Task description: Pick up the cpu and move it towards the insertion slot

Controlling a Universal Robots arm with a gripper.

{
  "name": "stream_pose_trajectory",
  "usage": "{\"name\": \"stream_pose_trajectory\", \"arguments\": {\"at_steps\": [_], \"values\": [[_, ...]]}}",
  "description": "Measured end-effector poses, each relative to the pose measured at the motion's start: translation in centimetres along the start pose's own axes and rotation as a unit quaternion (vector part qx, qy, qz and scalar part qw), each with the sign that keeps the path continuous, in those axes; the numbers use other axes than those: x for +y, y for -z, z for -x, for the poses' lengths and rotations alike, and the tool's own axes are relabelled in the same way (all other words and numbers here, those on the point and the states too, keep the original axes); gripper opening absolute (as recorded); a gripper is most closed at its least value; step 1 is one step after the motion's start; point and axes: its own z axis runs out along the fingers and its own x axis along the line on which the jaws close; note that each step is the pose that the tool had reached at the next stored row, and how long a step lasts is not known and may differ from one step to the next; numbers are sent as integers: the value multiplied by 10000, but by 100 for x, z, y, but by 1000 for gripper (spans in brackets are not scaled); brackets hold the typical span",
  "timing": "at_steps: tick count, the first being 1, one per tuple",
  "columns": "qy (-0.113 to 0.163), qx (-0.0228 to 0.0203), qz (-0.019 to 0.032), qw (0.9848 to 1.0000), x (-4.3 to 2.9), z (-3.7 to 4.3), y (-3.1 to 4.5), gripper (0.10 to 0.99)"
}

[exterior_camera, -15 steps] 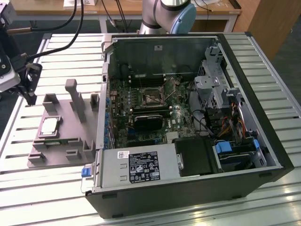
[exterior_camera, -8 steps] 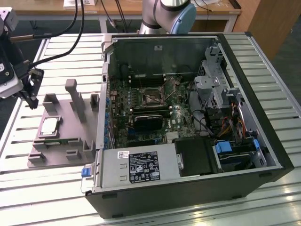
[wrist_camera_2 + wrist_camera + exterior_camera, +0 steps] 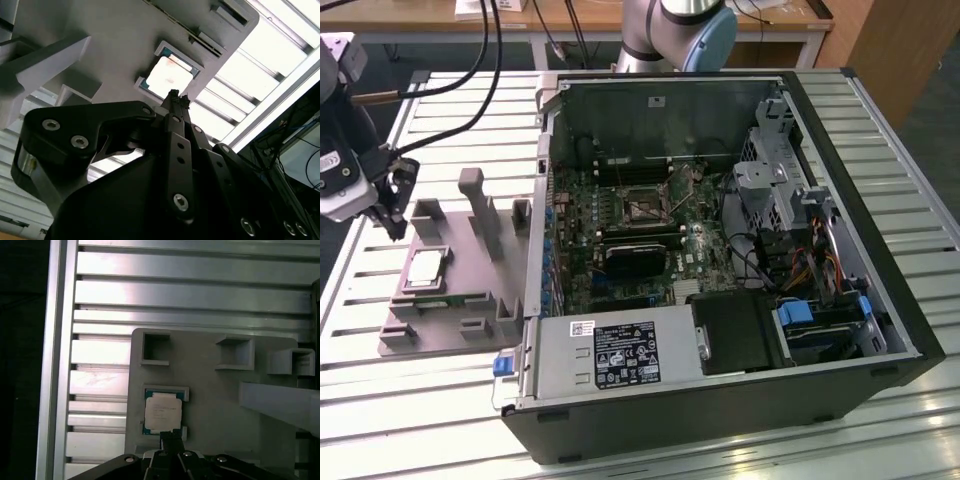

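Observation:
The cpu [image 3: 427, 268] lies flat in a recess of the grey fixture plate [image 3: 448, 232], at the exterior view's left, its shiny top up. In both wrist views the cpu [image 3: 172, 75] [image 3: 162, 412] sits just beyond my fingertips. My gripper [image 3: 393, 215] hangs above the plate's far left corner, a little above the chip and not touching it. Its fingers are shut together with nothing between them, as the gripper [image 3: 175, 95] [image 3: 171, 436] shows from the wrist. The insertion slot [image 3: 642, 205] is the square silvery socket on the motherboard inside the open case.
The open computer case [image 3: 880, 290] lies on a slatted aluminium table [image 3: 380, 400], with a power supply [image 3: 620, 352], drive cage [image 3: 790, 200] and cables inside. Grey upright posts [image 3: 478, 205] rise from the fixture. A green memory stick [image 3: 448, 297] lies in front of the chip.

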Motion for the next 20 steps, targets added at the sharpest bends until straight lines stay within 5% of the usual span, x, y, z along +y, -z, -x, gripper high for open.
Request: {"name": "stream_pose_trajectory", "arguments": {"at_steps": [20], "values": [[0, 0, 0, 10000, -19, 22, -363, 102]]}}
